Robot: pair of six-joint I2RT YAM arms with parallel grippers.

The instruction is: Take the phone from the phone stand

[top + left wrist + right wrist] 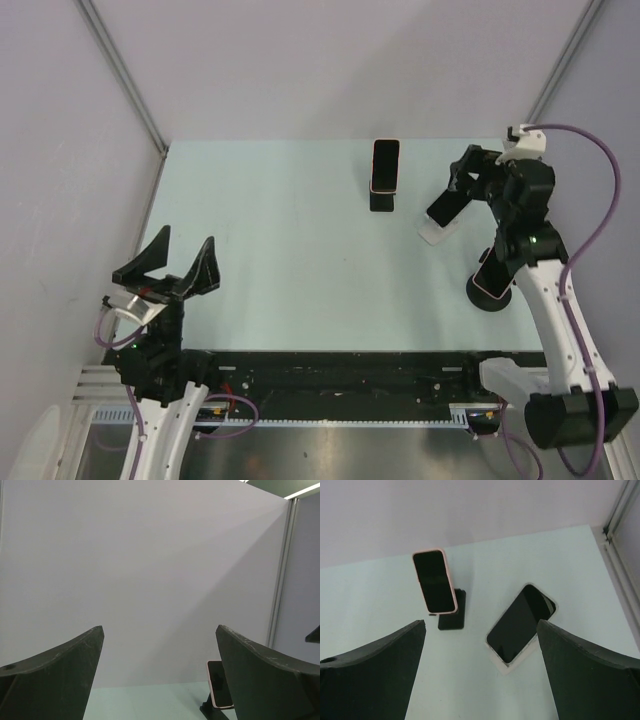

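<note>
The right fingers (380, 675) are spread wide and empty, hovering near the pink-cased dark-screened phone (435, 581). It leans upright in its small black stand (453, 614) on the pale green surface (280, 260). The left fingers (50, 680), also apart, sit well away. Nothing looks done yet: grasping and lifting remain.

No text, label, brand or number is legible in any view. The screen of the phone (434, 581) on the phone stand (453, 611) is dark and blank. The screen of the second phone (521, 623), propped tilted on a pale stand to its right, is dark too.
</note>
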